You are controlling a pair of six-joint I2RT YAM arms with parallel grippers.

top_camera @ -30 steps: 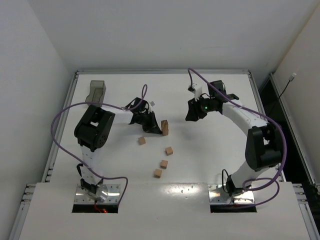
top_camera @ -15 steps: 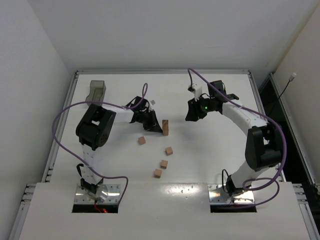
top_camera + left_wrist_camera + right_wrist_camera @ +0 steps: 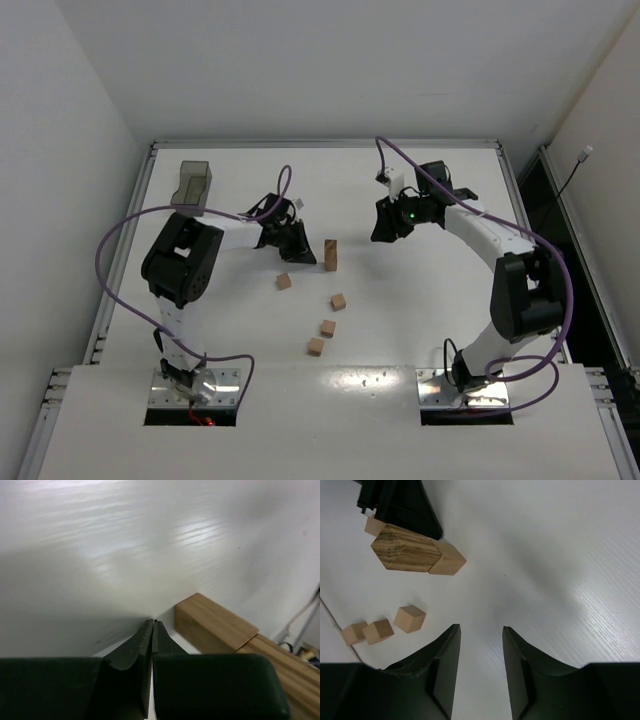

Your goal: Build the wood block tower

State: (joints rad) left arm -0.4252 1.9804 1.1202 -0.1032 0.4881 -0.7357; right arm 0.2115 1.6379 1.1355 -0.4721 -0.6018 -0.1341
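**Top external:** over the last second the left gripper [image 3: 305,254] has backed slightly leftward off the tower [image 3: 330,254]. The right gripper [image 3: 382,233] has not moved. The tower stands upright on the table [image 3: 440,300], seemingly two cubes tall, free of both grippers. Judgement: one placement is finished and another cube is needed. Four loose wood blocks [image 3: 328,327] lie scattered nearer the bases. A grey tray [image 3: 193,184] sits far back-left, well apart.

**Left wrist:** jaws pressed together, empty. The tower is just beside the tips, not touching.

**Right wrist:** jaws apart, holding nothing. The left gripper, close behind the tower, blocks approach from that side.
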